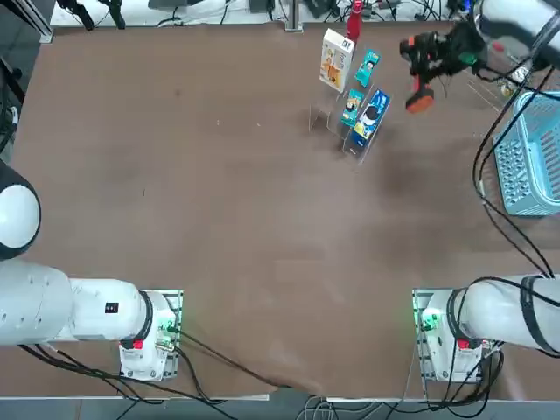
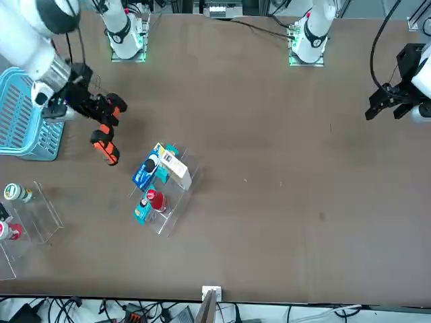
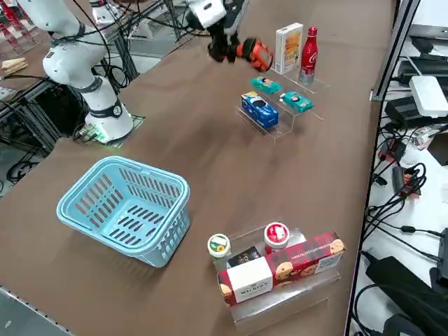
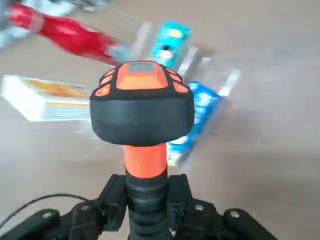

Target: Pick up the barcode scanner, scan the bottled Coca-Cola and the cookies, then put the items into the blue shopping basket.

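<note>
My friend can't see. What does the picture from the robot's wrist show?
The right gripper holds the barcode scanner by its black handle. Past it, on a brown table, lie the red bottled Coca-Cola, the cookies and blue packets.

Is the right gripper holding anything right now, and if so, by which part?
Yes. The right gripper is shut on the scanner, gripping its black handle.

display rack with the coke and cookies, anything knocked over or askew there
Nothing stands out. The bottled Coca-Cola and the cookies stand upright side by side on the clear rack, with the smaller packets in place below. The right claw holds the barcode scanner beside the rack, not touching it.
</note>
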Motion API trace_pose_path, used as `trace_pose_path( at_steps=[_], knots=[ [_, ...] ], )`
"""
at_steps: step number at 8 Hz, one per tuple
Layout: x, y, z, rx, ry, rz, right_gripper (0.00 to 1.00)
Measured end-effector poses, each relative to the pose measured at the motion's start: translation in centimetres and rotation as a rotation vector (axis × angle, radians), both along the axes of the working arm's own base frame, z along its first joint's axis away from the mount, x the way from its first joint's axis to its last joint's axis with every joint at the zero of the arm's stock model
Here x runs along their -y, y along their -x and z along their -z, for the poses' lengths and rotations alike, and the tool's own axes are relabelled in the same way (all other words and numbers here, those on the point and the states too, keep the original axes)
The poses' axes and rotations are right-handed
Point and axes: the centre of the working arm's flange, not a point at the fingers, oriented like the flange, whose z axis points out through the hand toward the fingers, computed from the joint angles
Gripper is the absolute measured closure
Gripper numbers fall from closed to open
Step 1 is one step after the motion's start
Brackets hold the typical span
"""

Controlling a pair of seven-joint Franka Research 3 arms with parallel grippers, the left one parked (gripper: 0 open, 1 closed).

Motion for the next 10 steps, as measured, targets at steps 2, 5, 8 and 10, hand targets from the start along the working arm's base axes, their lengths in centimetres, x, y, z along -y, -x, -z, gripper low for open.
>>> trace_pose_path(
  at_steps=[2,5,8,10],
  knots=[
    [0.2,-0.6,2.4,0.026,-0.122,-0.024,0.56],
    [0.6,-2.1,7.5,0.021,-0.278,0.005,0.56],
    [1.3,-2.8,12.1,0.026,-0.448,0.102,0.56],
    [1.0,-2.8,14.6,0.042,-0.504,0.110,0.56]
  ],
)
